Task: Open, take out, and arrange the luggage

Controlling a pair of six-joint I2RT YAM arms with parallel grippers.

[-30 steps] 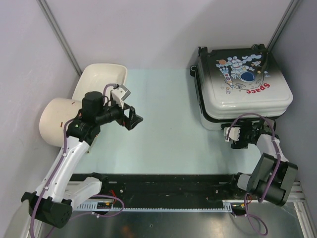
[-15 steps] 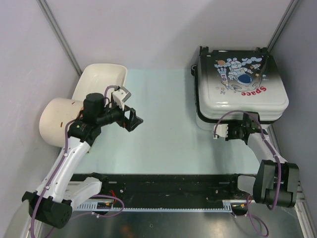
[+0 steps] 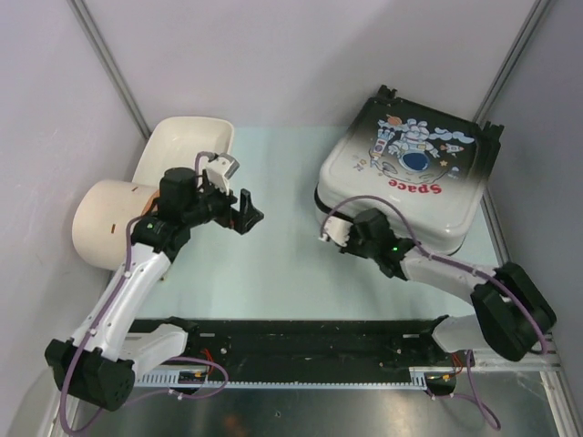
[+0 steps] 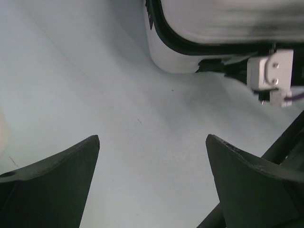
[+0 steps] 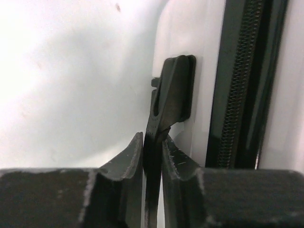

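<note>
Right hand [image 5: 152, 140]: pinched tight on black carry handle [image 5: 171, 90] at side of luggage [image 3: 410, 182], just beside zipper track [image 5: 232, 95]. Left hand [image 3: 248, 211]: fingers apart, holding nothing, hanging over bare worktop [image 3: 291, 264], well apart from luggage. Luggage at far right of worktop, lying flat, printed lid up, turned askew to worktop edges, lid shut. Looks light for its bulk, hard glossy shell, stiff, probably slippery on smooth worktop, so prone to sliding or turning under a sideways tug. Best taken by the pull tab for unzipping, with other hand pressing down on lid or bracing a corner. Smooth curved shell poor for a two-finger pinch.
</note>
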